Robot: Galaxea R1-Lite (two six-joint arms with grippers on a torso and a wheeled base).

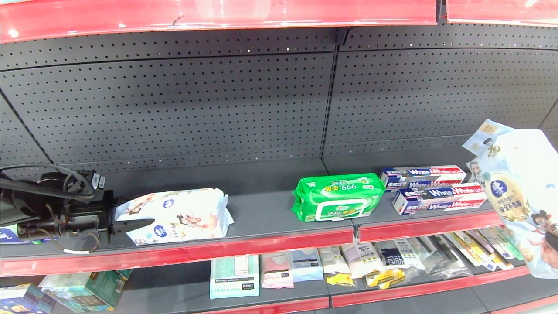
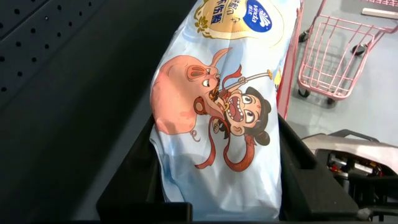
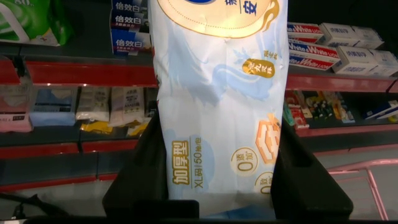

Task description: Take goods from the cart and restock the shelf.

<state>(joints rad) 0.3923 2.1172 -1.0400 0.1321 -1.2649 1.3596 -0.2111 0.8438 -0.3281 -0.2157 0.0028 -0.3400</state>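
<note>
Item: left pack (image 1: 183, 213), lying on the shelf (image 1: 270, 213) at left, clamped by your left end effector (image 1: 130, 226).
Item: right pack (image 1: 523, 192), gripped aloft at right by your right end effector (image 3: 217, 162).
Seat the left pack flat before release; steer the right pack clear of the toothpaste boxes (image 1: 436, 192).

My left arm (image 1: 52, 205) lies low at left, left pincer (image 1: 138, 225) clamped on white pack (image 1: 178, 216). My right pincer (image 3: 217, 168) grips blue pack (image 3: 217, 93), held high at right.
</note>
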